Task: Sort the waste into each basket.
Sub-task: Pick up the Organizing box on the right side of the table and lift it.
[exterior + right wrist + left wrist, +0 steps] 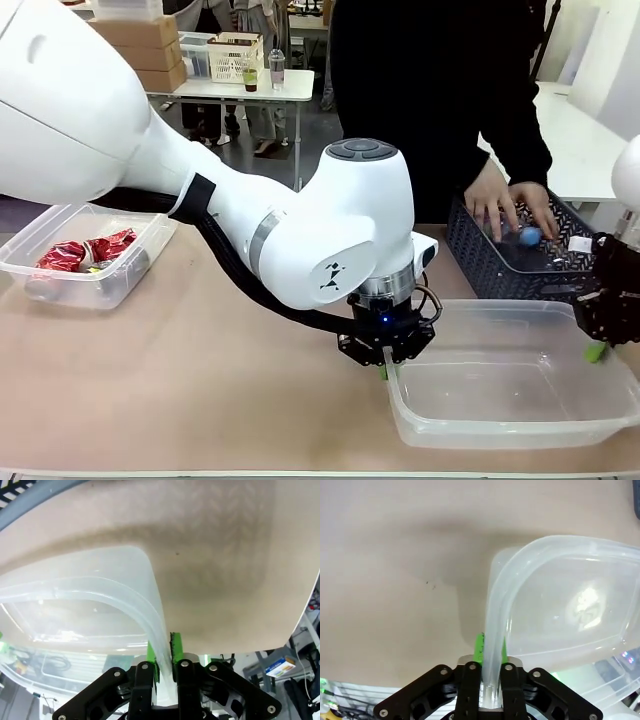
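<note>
An empty clear basket (520, 395) stands at the front right of the table. My left gripper (385, 366) is shut on its left rim, and in the left wrist view the green pads (479, 649) pinch the wall of the basket (570, 605). At the opposite end my right gripper (598, 345) is shut on the right rim; in the right wrist view the gripper (164, 652) clamps the basket (75, 605) at its corner. A second clear basket (60, 275) at the far left holds crumpled red wrappers (85, 252).
A dark grey lattice basket (480, 255) sits behind the empty basket. A person's hands (495, 205) reach into it beside a blue-capped bottle (528, 236). My left arm (250, 220) spans the middle of the tan table (200, 380).
</note>
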`<action>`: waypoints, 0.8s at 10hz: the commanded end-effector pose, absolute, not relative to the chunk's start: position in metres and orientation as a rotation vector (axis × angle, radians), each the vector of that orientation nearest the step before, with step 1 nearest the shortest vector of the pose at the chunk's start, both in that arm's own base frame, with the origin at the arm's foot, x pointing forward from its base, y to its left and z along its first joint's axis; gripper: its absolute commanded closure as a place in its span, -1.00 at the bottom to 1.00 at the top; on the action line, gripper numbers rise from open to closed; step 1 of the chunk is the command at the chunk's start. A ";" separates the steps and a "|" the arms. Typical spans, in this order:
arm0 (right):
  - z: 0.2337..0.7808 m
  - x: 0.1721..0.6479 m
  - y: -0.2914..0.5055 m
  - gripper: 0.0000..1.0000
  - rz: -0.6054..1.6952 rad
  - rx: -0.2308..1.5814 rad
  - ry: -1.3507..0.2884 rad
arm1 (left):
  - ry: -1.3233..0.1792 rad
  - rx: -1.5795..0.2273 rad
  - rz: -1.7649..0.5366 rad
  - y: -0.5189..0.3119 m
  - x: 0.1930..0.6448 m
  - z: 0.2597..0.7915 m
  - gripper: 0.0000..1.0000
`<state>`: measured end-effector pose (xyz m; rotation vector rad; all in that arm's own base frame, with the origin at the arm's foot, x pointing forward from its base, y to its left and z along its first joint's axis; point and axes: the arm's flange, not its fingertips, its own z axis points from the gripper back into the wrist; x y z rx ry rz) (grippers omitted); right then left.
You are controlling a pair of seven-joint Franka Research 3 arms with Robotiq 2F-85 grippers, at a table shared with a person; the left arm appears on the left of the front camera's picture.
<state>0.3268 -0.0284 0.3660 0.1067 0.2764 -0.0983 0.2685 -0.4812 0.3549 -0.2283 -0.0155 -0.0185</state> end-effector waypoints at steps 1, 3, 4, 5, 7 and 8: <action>0.319 0.249 -0.017 1.00 -0.115 0.110 0.229 | -0.040 -0.199 -0.005 -0.483 0.261 0.356 1.00; 0.329 0.251 -0.020 1.00 -0.134 0.108 0.212 | -0.042 -0.205 -0.012 -0.481 0.261 0.359 1.00; 0.343 0.254 -0.020 1.00 -0.148 0.106 0.217 | -0.015 -0.210 -0.042 -0.474 0.263 0.366 1.00; 0.357 0.256 -0.015 1.00 -0.158 0.104 0.228 | -0.041 -0.204 -0.028 -0.464 0.265 0.374 1.00; 0.402 0.258 0.013 1.00 -0.139 0.109 0.253 | -0.027 -0.198 -0.002 -0.424 0.279 0.412 1.00; 0.431 0.258 0.039 1.00 -0.066 0.122 0.259 | -0.024 -0.196 0.005 -0.394 0.293 0.436 1.00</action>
